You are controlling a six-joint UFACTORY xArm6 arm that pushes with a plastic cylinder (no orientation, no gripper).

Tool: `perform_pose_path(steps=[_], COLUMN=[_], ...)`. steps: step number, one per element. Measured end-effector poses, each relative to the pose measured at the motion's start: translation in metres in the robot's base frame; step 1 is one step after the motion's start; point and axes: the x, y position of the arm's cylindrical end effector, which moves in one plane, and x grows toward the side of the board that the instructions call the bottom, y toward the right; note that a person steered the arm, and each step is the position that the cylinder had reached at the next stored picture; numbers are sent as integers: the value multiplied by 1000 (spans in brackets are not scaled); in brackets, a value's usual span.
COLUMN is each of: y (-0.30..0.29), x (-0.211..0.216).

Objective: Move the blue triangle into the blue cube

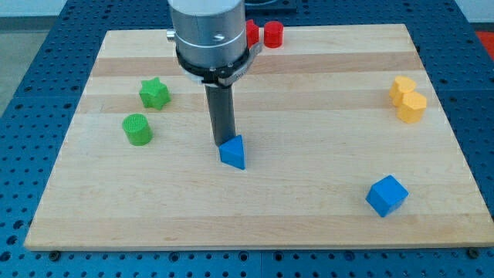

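Observation:
A blue triangle (233, 152) lies near the middle of the wooden board (324, 208). A blue cube (386, 195) sits towards the view's bottom right, well apart from the triangle. My tip (223, 143) is at the triangle's upper left edge, touching or almost touching it. The rod rises from there to the arm's grey body at the view's top.
A green star (154, 93) and a green cylinder (137, 129) sit at the view's left. Two yellow blocks (407, 100) sit together at the right edge. Red blocks (273, 34) are at the top, one partly hidden behind the arm.

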Motion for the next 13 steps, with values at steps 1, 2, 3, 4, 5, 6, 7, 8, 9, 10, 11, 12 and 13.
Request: perform_pose_path(steps=[1, 2, 3, 4, 5, 6, 7, 8, 9, 10, 11, 12, 13], y=[8, 11, 7, 1, 16, 66, 101, 79, 34, 24, 35, 74, 126], x=[22, 32, 35, 43, 48, 53, 54, 45, 35, 53, 78, 81, 81])
